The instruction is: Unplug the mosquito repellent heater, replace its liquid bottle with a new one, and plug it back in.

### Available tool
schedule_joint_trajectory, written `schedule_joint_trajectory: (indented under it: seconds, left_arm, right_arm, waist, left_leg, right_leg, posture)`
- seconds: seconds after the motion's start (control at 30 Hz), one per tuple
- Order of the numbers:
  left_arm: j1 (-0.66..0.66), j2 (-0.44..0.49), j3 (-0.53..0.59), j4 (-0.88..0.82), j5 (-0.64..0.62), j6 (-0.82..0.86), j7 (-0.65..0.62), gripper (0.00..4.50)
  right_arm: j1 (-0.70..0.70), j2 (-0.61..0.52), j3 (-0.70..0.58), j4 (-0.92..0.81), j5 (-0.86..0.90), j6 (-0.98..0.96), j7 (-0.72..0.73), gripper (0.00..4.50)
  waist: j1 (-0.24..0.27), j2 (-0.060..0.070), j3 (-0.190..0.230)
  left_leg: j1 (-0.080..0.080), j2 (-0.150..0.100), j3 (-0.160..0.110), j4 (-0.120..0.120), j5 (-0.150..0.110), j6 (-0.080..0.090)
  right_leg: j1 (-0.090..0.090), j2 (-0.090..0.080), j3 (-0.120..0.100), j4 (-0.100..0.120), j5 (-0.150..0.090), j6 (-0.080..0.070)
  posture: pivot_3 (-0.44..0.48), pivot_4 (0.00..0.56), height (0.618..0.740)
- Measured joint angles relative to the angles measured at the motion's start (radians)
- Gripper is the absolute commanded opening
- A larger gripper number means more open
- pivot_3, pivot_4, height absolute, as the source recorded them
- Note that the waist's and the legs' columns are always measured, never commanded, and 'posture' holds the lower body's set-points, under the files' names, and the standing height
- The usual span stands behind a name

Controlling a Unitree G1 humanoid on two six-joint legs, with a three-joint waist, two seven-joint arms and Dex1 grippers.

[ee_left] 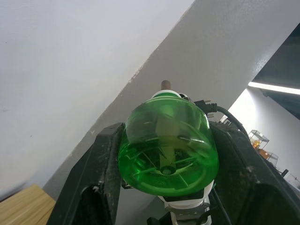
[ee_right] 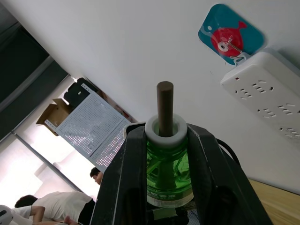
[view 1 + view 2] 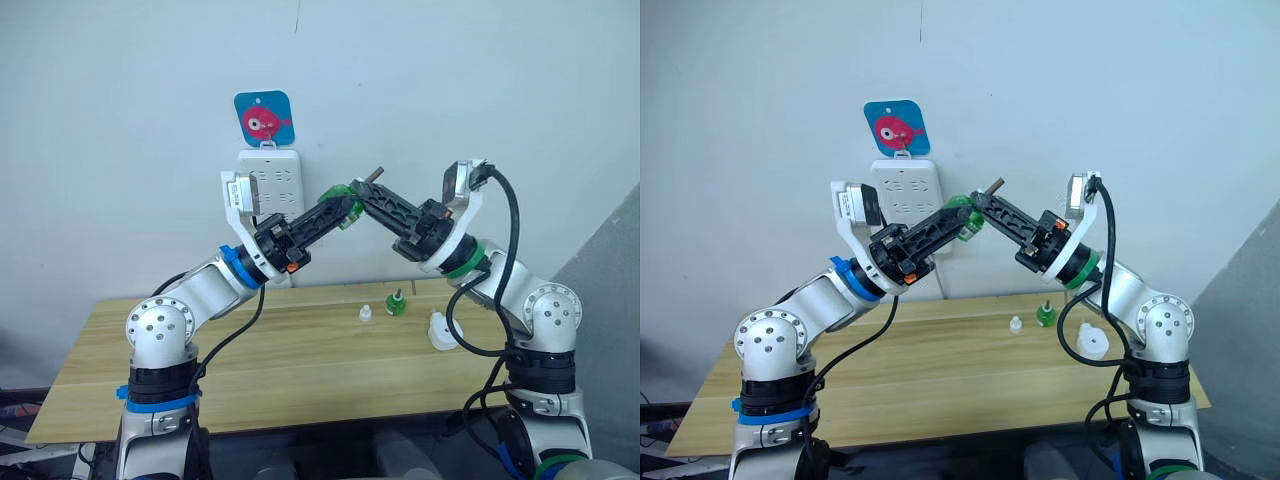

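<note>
Bottle [image 3: 343,203] exchange is in hand: left pincer [image 1: 166,154] and right pincer [image 2: 164,159] both clamp the green bottle in mid-air. Heater [image 3: 441,333] lies unplugged on the table [image 3: 280,360]. Next: one pincer releases.

Both arms up, left end effector [image 3: 342,204] & right end effector [image 3: 362,193] tip-to-tip, clamped.

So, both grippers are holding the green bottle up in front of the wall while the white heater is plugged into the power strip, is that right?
Not quite: the heater lies unplugged on the table, as the left eye view shows. The rest holds: the left gripper and right gripper both clamp the green bottle before the power strip.
</note>
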Motion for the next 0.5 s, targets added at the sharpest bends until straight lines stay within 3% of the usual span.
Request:
schedule_joint_trajectory:
  seconds: [0.33,0.5]
  left_arm:
    - [0.002,-0.003,0.0,0.0,0.0,0.0,0.004,2.3]
    - [0.003,0.002,0.002,0.008,0.001,-0.001,0.004,2.3]
  right_arm:
    - [0.0,-0.005,0.005,0.0,0.005,-0.005,-0.003,0.82]
    - [0.0,-0.005,0.007,-0.003,0.031,-0.012,-0.012,2.57]
  waist:
    - [0.0,0.0,0.0]
    - [0.0,0.0,0.0]
  left_leg:
    - [0.0,0.0,0.0,0.0,0.0,0.0]
    - [0.0,0.0,0.0,0.0,0.0,0.0]
  right_leg:
    - [0.0,0.0,0.0,0.0,0.0,0.001]
    - [0.0,0.0,0.0,0.0,0.0,0.001]
  posture:
    - [-0.123,0.005,0.74]
    - [-0.124,0.006,0.74]
